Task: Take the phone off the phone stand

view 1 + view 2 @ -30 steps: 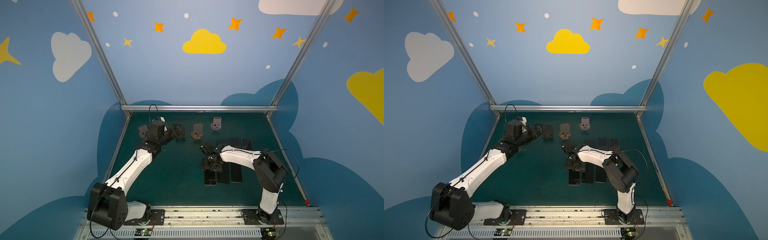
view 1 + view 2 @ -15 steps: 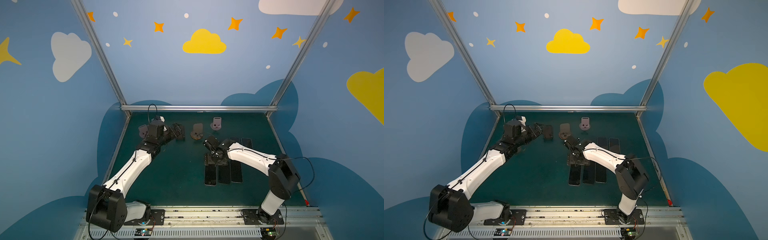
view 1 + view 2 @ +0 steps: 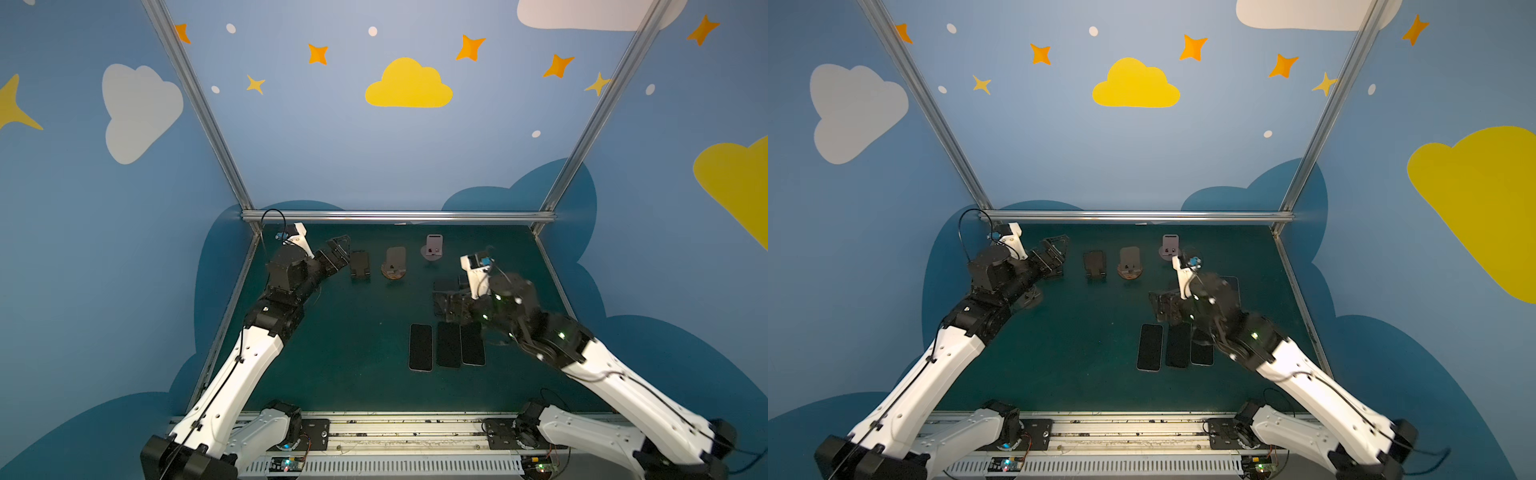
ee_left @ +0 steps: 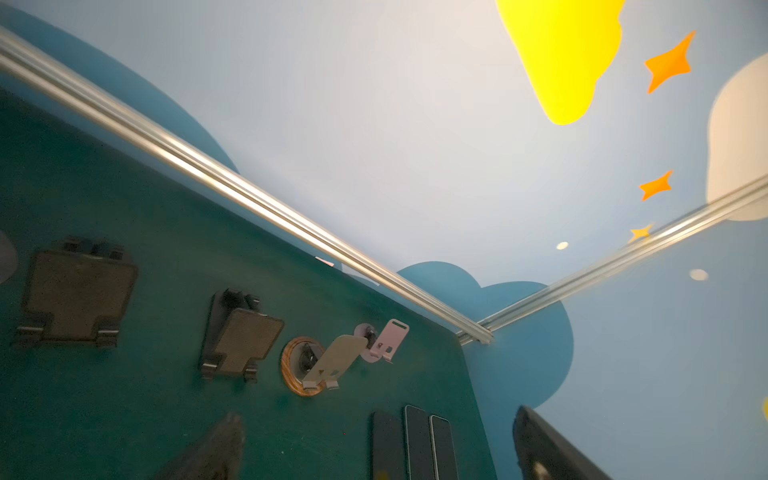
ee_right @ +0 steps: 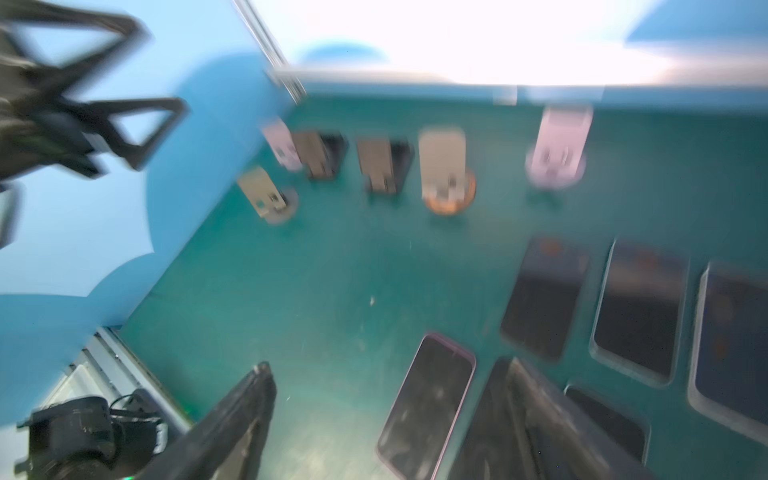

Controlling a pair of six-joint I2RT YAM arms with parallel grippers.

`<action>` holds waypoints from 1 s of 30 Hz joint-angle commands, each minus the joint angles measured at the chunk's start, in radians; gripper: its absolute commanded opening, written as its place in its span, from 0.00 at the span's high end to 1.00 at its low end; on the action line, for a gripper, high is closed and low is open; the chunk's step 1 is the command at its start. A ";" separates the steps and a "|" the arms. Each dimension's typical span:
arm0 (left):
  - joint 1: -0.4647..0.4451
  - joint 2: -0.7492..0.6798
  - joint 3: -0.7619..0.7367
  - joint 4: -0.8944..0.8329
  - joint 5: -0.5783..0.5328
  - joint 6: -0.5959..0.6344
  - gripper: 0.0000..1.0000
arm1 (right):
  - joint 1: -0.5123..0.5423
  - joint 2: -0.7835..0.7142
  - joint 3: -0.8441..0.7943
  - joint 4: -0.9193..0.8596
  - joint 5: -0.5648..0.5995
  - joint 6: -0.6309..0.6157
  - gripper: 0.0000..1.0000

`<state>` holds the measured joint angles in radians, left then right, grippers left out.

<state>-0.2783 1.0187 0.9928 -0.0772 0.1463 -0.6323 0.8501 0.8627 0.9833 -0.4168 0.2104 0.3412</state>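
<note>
Phone (image 3: 420, 347) flat on table (image 3: 353, 365), right hand (image 3: 440, 305) lifted away, apart; left hand (image 3: 341, 254) apart

Jaws spread on left tool (image 3: 340, 252) and right tool (image 3: 441, 302) alike.

The right claw (image 3: 440, 308) has spread wider and swung rightward, away from the leftmost phone (image 3: 420, 347).

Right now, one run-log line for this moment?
left gripper open, near empty black plastic phone stand | right gripper open, over black phones flat on green mat
</note>
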 commanded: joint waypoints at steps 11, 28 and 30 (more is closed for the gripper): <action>-0.097 -0.270 -0.151 -0.127 -0.392 0.113 0.00 | -0.040 -0.095 -0.204 0.273 0.750 -0.144 0.11; -0.091 -0.238 -0.621 0.432 -0.671 0.601 0.00 | -0.205 -0.153 -0.483 0.554 0.105 -0.721 0.11; -0.078 -0.157 -0.651 0.494 -0.677 0.623 0.00 | -0.207 -0.141 -0.524 0.622 0.103 -0.738 0.11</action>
<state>-0.3702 0.8051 0.3595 0.2691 -0.4953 -0.1268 0.6495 0.7181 0.5007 0.1265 0.3958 -0.2905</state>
